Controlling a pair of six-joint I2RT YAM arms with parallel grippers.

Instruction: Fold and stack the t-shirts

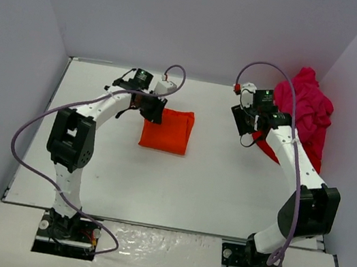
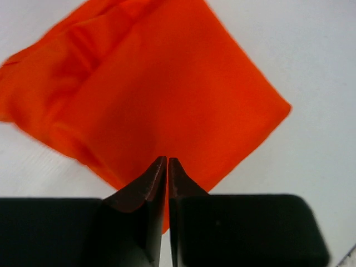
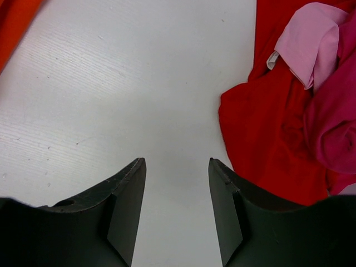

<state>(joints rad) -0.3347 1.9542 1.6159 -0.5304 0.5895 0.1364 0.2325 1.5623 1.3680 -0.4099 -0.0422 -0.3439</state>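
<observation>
Lying flat on the white bench, the orange shirt is folded into a smooth, nearly square pad, its edges straight and one side softly rumpled in the left wrist view; it sits just left of the bench's middle. The pink shirt is a limp, wrinkled heap piled against the right wall at the far corner. The red shirt spills from under it onto the bench, creased and loose; a paler pink fold shows in the right wrist view.

The left arm rises from its base, bends at a raised elbow and reaches to the far-left corner of the orange shirt. Its jaws are pressed together with only a hairline slit between the tips, set at the edge of the cloth; whether any cloth is caught I cannot tell.

The right arm runs up the right side, wrist turned inward just beside the red shirt's edge. Its jaws are spread wide over bare bench, gripping nothing, with the red cloth just to their right.
</observation>
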